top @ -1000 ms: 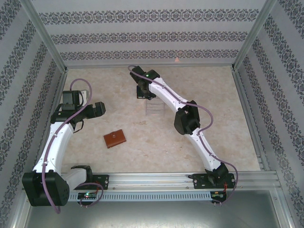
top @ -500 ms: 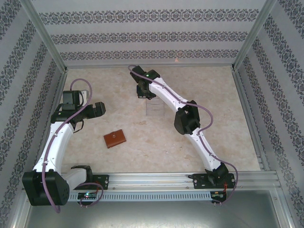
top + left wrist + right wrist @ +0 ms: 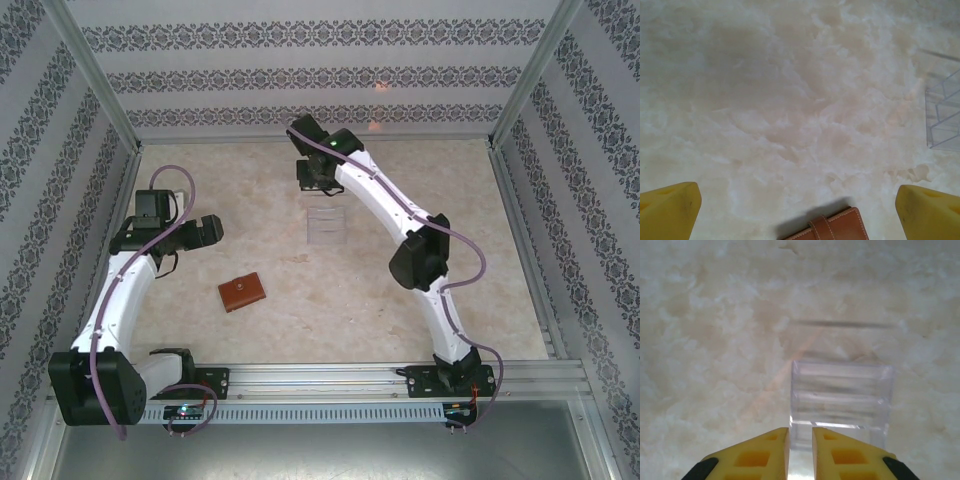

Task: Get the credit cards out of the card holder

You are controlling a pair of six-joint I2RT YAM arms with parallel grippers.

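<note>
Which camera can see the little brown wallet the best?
The top external view: the whole wallet lies closed on the table, nothing covering it. The left wrist view catches just its edge and strap. The right wrist view looks at the clear box instead.

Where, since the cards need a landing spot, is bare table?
Bare marble lies between the card holder and the right arm, and left of the clear box toward the far wall. Crowded: around that box, beside the right pincer.

Clear plastic box [image 3: 326, 226] on marbled tabletop [image 3: 480, 250], patterned walls [image 3: 300, 75] around
</note>
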